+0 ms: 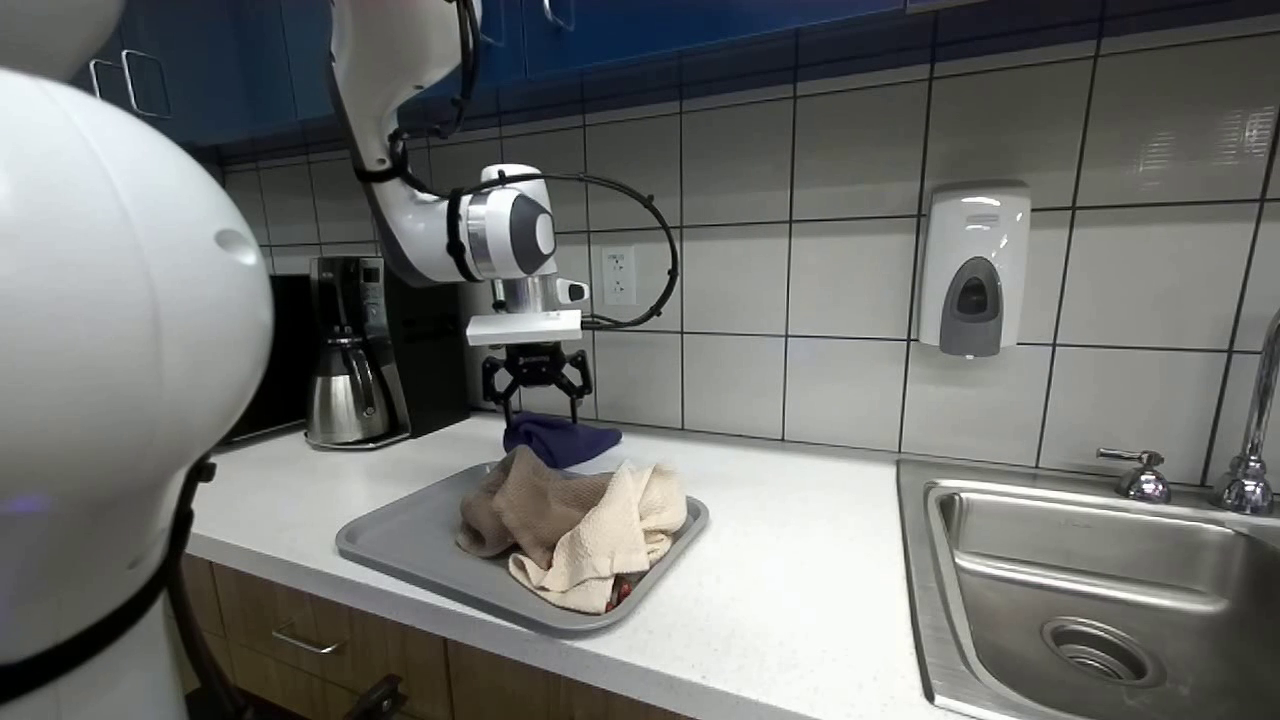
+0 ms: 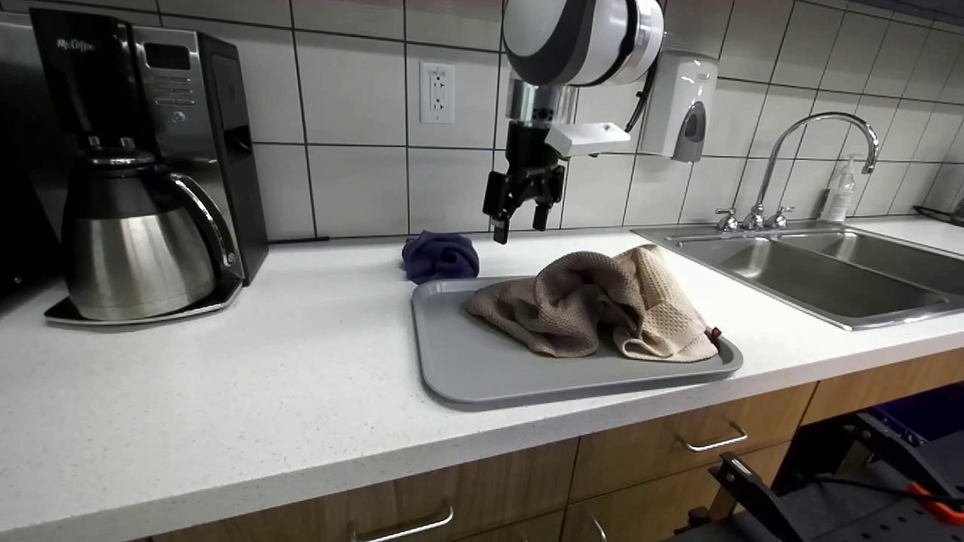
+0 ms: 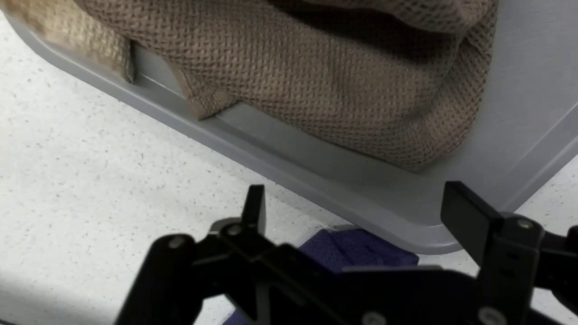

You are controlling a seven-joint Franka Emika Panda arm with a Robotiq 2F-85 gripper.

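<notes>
Tool (image 2: 520,225) points down on your arm (image 1: 500,230), its fingers (image 3: 469,216) spread wide with nothing between them. You have it above the desk (image 2: 263,361), touching nothing as far as the views show; that height presumably clears what lies below. Nearest to it: purple cloth (image 2: 440,257), bunched on the desk just outside the back corner of a grey tray (image 2: 482,369). Its own folds seem to prop the heap up. Whether it touches the tray's rim, you cannot tell from these angles.

On the tray, brown towel (image 3: 316,76) stands in soft humps, carried by its folds and perhaps by something beneath; you cannot see under it. Cream towel (image 1: 610,530) lies against it, at the end toward the steel sink (image 1: 940,600). Something red (image 1: 620,592) peeks from under its edge, too covered to name. The tray's raised lip likely keeps this pile from spreading.

Farther off, you have a coffee maker (image 2: 177,120), its metal jug (image 2: 139,241) seated in place. The sink is let into the desk and, by the look of its flange, borne by it. Soap dispenser (image 1: 975,260) is fixed to the tiled wall (image 1: 850,260), handy for that sink.
</notes>
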